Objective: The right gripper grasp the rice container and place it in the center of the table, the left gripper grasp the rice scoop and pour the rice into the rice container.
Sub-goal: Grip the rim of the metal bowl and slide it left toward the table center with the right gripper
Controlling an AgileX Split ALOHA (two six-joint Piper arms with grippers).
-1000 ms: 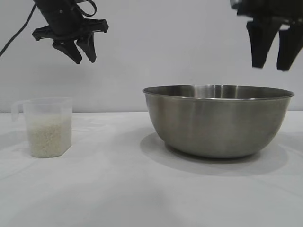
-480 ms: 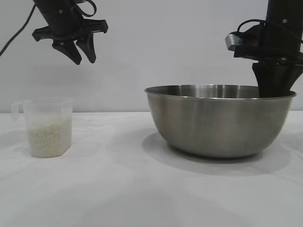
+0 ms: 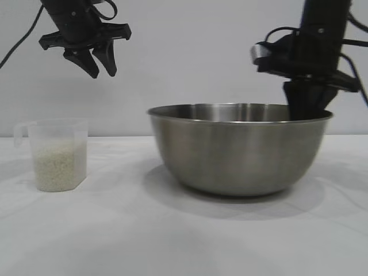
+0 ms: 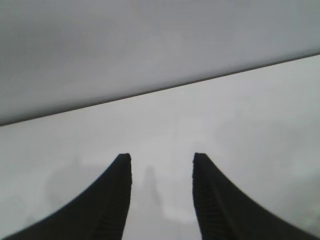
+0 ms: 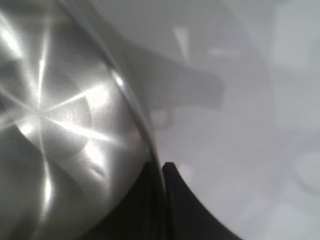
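Since a second ago the bowl has slid leftward toward the middle of the table, and the right gripper, which then hung open above it, has come down onto the rim. At the far left, the scoop stands upright on the table, about half full of rice, its small handle pointing away from the bowl. Above it and slightly toward the bowl hangs the left gripper, fingers spread apart and holding nothing; its wrist view shows only bare table between the two fingertips. So the scoop lies almost straight below that claw, and this arm is much the nearer to it. Further right, the bowl sits on the table near centre, well apart from the scoop. At its right side the right gripper is clamped on the thin rim, one finger inside the wall and one outside, as the right wrist view shows. The bowl probably needs little further travel before release.
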